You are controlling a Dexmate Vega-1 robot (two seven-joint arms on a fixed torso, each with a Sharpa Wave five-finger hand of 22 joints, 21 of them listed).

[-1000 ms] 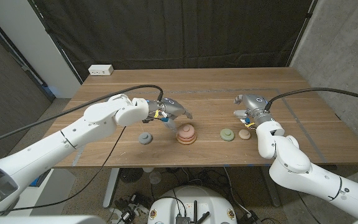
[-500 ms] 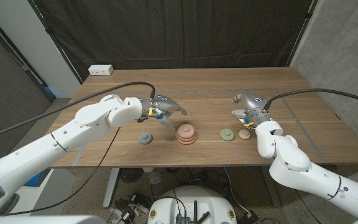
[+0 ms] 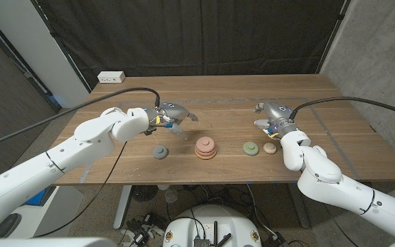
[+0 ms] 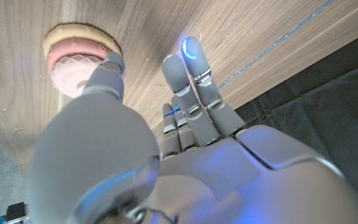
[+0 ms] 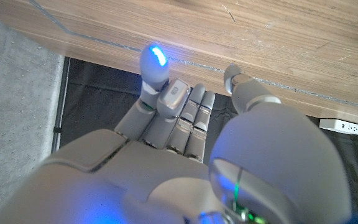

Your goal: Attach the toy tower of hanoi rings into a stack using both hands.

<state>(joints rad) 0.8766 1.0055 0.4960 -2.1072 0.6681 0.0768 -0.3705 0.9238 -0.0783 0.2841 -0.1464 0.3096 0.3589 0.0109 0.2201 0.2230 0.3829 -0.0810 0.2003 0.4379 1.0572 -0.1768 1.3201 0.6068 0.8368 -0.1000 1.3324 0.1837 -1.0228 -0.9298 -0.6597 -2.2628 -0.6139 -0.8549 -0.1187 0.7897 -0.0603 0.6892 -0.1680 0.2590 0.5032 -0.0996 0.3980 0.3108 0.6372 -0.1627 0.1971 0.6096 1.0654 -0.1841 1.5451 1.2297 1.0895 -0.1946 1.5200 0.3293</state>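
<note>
On table (image 3: 321,92), pink ring stack (image 3: 206,148), both hands empty

I see a brown wooden table (image 3: 218,92), a small white box (image 3: 111,77) near its far corner, and a black curtain (image 3: 197,34) behind.

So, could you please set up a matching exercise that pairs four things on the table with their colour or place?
Things:
1. grey ring
2. stack of rings
3. green ring
4. white power strip

Descriptions:
A. at the table's far edge, towards the robot's left
B. pink on top, orange-tan at the bottom, near the table's middle
C. lies alone on the robot's left side of the stack
D. lies beside a small tan ring, on the robot's right side of the stack

Pairs: 1-C, 2-B, 3-D, 4-A
</note>
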